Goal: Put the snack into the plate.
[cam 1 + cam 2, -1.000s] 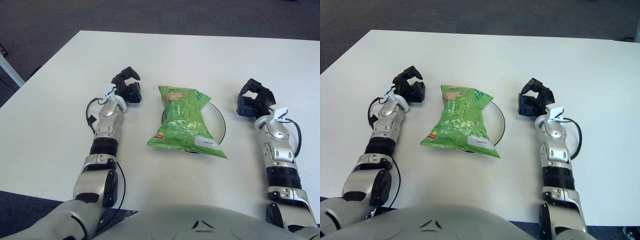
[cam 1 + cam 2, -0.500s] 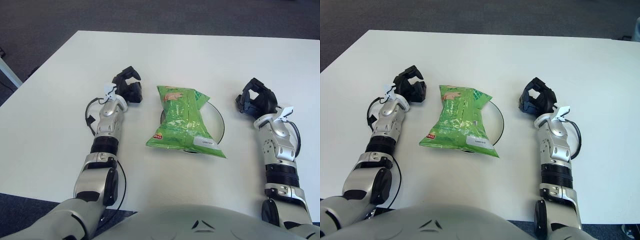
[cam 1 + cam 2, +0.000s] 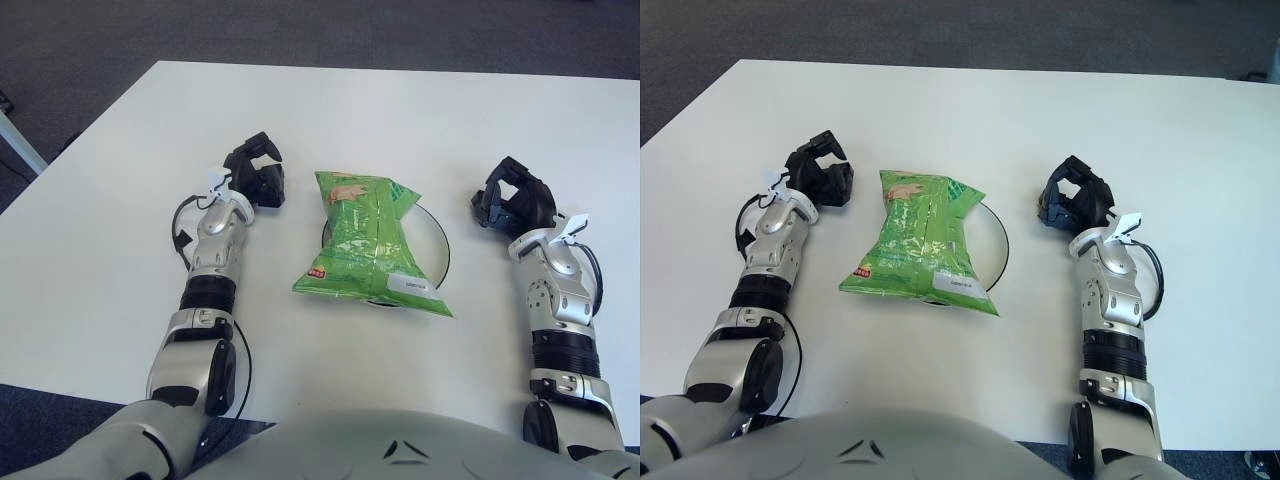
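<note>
A green snack bag lies across a white plate with a dark rim in the middle of the white table; the bag covers most of the plate and overhangs its near and left sides. My left hand rests on the table just left of the bag, apart from it, fingers relaxed and empty. My right hand rests on the table to the right of the plate, apart from it, fingers relaxed and empty.
The white table stretches far behind the bag, with its far edge near the top of the view and its left edge slanting down. Dark carpet lies beyond the table.
My right hand has shifted slightly and its wrist has turned a little. The left hand and the snack bag have stayed in place.
</note>
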You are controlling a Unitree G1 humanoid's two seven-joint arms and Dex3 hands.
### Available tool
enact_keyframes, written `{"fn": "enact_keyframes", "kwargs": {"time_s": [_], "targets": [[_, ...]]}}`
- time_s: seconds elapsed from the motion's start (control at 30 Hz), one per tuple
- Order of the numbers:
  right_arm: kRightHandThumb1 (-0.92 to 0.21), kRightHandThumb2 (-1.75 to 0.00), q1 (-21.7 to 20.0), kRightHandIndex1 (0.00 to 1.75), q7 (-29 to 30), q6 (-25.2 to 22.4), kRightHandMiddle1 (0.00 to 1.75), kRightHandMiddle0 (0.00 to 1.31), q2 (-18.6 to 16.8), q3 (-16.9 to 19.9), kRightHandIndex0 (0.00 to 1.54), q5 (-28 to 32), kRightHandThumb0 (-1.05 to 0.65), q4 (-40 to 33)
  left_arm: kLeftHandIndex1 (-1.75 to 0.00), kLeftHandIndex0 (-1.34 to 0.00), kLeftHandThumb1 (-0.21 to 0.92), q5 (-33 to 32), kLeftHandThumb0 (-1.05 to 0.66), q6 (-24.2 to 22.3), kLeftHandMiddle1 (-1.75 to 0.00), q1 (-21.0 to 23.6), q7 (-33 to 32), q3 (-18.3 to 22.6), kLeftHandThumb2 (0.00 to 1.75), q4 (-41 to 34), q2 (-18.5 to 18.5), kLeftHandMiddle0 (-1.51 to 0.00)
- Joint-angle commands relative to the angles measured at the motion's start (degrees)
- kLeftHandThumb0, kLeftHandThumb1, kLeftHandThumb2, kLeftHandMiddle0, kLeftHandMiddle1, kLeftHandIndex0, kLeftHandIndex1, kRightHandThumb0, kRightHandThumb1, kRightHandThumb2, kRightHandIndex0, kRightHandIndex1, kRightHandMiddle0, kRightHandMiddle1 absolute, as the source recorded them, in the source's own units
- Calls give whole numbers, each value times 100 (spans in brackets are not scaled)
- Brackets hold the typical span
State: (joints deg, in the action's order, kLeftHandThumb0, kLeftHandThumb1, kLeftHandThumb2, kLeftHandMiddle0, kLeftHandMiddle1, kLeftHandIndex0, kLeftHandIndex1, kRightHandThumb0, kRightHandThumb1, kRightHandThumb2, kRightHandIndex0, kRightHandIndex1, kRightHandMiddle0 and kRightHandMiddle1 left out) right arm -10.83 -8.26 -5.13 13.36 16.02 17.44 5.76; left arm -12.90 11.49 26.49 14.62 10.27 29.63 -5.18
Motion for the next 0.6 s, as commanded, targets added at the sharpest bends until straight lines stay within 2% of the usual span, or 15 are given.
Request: {"fn": "enact_keyframes", "kwargs": {"time_s": [0.0, 0.57], "targets": [[-29, -135, 230, 175, 52, -174, 175, 64, -108, 25, 133, 58, -49, -134, -175, -89, 0, -64, -63, 19, -175, -187, 100, -16, 171, -184, 8, -136], [-33, -131, 507, 175, 171, -758, 175, 61, -21, -55, 134, -162, -48, -658, -175, -85, 4, 110, -61, -109, -175, -774, 79, -191, 166, -1118, -25, -137]]}}
